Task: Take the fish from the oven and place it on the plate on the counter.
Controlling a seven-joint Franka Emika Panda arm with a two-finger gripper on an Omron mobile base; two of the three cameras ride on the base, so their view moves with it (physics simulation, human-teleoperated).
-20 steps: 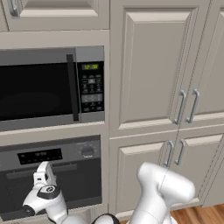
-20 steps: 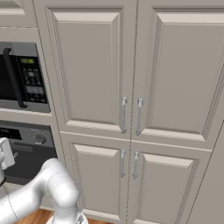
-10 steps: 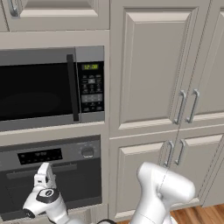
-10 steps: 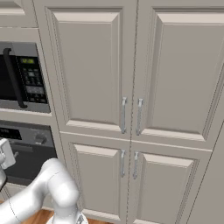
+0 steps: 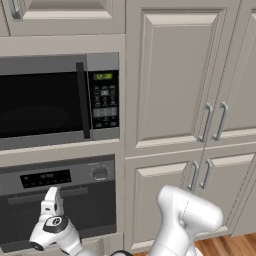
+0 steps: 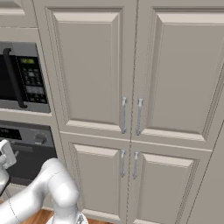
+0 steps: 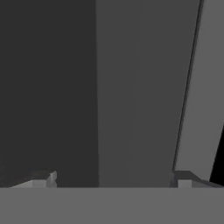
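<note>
Before the closed oven point(image 5: 60, 200) door, the tool point(image 7: 111, 179) hangs spread wide and empty; the fish, presumably inside, is unseen, so door-opening, pickup and plating all remain.

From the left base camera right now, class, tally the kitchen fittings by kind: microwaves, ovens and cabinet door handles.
Microwave: 1
Oven: 1
Cabinet door handles: 4 on the right, plus 1 at top left
Total: 7
</note>
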